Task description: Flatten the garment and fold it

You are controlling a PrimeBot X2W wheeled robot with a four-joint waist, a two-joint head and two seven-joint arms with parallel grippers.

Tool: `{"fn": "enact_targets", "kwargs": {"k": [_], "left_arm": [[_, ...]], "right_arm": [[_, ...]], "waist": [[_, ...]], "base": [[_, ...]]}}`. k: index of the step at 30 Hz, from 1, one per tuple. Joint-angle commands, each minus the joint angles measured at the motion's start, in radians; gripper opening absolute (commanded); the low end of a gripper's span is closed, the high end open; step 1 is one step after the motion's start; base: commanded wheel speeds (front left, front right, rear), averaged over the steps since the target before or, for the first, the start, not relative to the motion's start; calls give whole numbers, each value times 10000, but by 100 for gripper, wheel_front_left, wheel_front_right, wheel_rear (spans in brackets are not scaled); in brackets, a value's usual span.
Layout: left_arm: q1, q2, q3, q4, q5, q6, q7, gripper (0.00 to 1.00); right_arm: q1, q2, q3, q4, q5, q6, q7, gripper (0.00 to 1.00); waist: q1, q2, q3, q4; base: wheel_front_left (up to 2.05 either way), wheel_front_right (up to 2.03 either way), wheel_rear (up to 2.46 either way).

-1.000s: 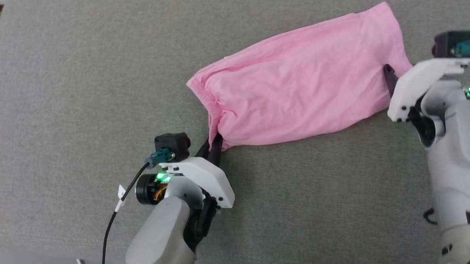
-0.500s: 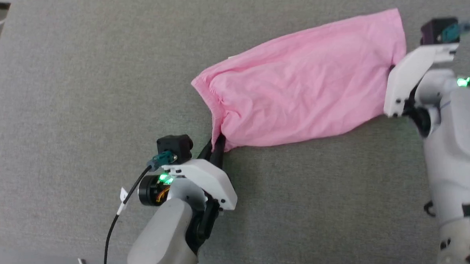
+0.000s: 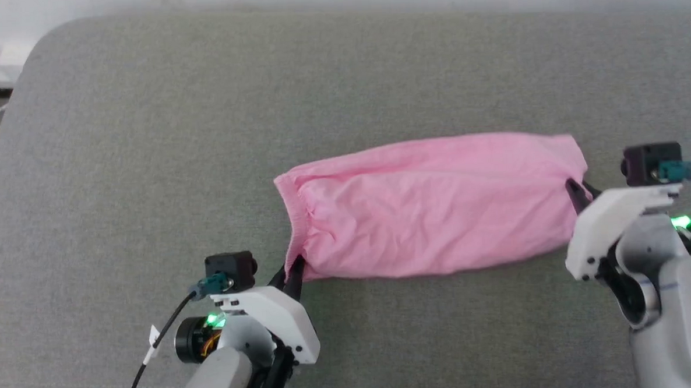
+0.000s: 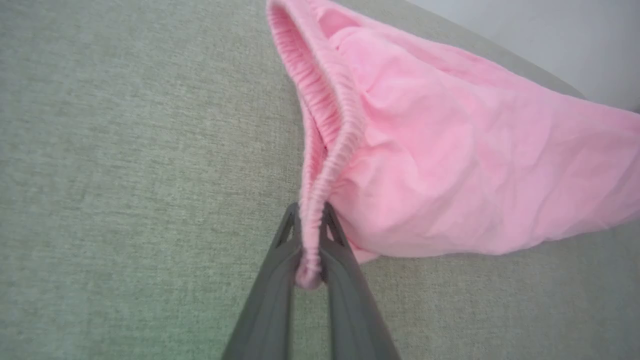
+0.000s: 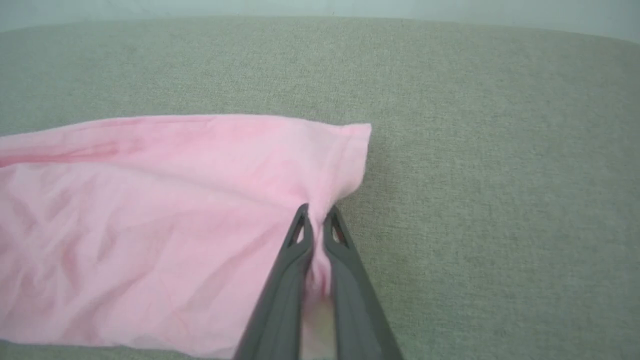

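The garment (image 3: 433,205) lies rumpled across the middle of the grey cloth-covered table (image 3: 145,138), towards its right edge. The fingers of the left gripper (image 3: 295,269) pinch the elastic waistband (image 4: 330,165). Those of the right gripper (image 3: 574,191) clamp a thin tuck at the opposite end. That slim hold may slip under a stretch, and an uneven pull could twist the cloth.

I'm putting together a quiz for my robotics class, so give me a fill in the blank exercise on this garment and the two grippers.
1. On the garment, the left gripper pinches the gathered elastic ____.
2. The right gripper is ____ on the cloth at the opposite end.
3. The garment's colour is ____.

Missing words: waistband; shut; pink.
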Motion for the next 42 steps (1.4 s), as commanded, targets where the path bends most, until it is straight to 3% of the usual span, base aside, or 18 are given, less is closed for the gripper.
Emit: {"fn": "enact_targets", "kwargs": {"k": [1,5,9,20,21,22,23,29,33,38,42], "left_arm": [[208,130,7,-217,-48,84,106,0],[568,389,-24,-830,-117,210,498,0],[809,556,-90,-1130,-169,318,854,0],[1104,501,-387,-792,-346,506,1552,0],[1135,481,-376,-785,-401,498,1567,28],[1164,457,-347,-800,-453,488,1525,76],[1197,432,-339,-813,-509,462,1519,100],[1422,465,-205,-1154,-646,272,1052,100],[1392,519,259,-1596,-315,334,-483,100],[950,676,647,-1694,450,71,-2638,100],[443,740,1059,-1480,1320,-154,-3074,100]], "right_arm": [[415,-11,26,-547,218,-9,172,0],[1685,-11,-105,-2169,577,-9,959,0],[2404,-11,-232,-2664,521,-9,1404,0],[2502,-11,-427,-512,91,-9,964,0],[2498,-11,-409,-404,127,-9,893,18],[2512,-11,-376,-329,175,-9,830,70],[2531,-11,-363,-295,266,-9,740,100],[2844,-11,-702,-683,561,-9,-247,100],[2983,-11,-941,-1019,699,-9,-1405,100],[2826,-11,-1075,-902,814,-9,-2595,100],[2497,-11,-892,-480,912,-9,-2938,100]], "waist": [[2,0,-342,-283],[2,0,-415,-313],[2,0,-351,-352],[2,0,-260,-345],[2,0,-288,-345],[2,0,-319,-340],[2,0,-352,-330],[2,0,-631,-246],[2,0,-668,-209],[2,0,-602,-113],[2,0,-521,-91]], "base": [[0,0,0],[0,0,0],[0,0,0],[0,0,0],[0,0,0],[0,0,0],[0,0,0],[0,0,0],[0,0,0],[0,0,0],[0,0,0]]}}
